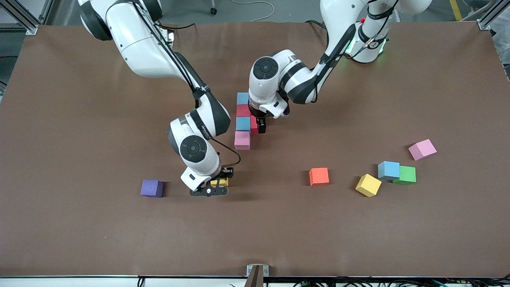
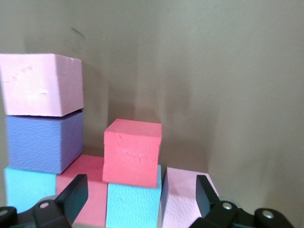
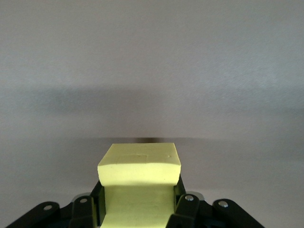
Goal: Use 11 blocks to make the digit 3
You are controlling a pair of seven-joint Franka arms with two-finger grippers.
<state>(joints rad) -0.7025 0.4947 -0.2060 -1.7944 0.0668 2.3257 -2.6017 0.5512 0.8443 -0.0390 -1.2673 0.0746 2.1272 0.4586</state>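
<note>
Blocks [image 1: 242, 123] half hidden under wide left hand [image 1: 259, 126]; right hand [image 1: 218, 184] grips yellow cube [image 1: 221, 182].

Blocks: matt foam, finely grainy faces, e.g. orange block [image 1: 319, 176], red block [image 2: 132, 152], yellow block [image 3: 140, 167] with a slightly dented top. Table [image 1: 79, 99]: matt brown, smooth sheet-like cover. Arm shells: glossy white plastic with black joints. Tool fingers [image 2: 73, 194]: matt black plastic.
</note>
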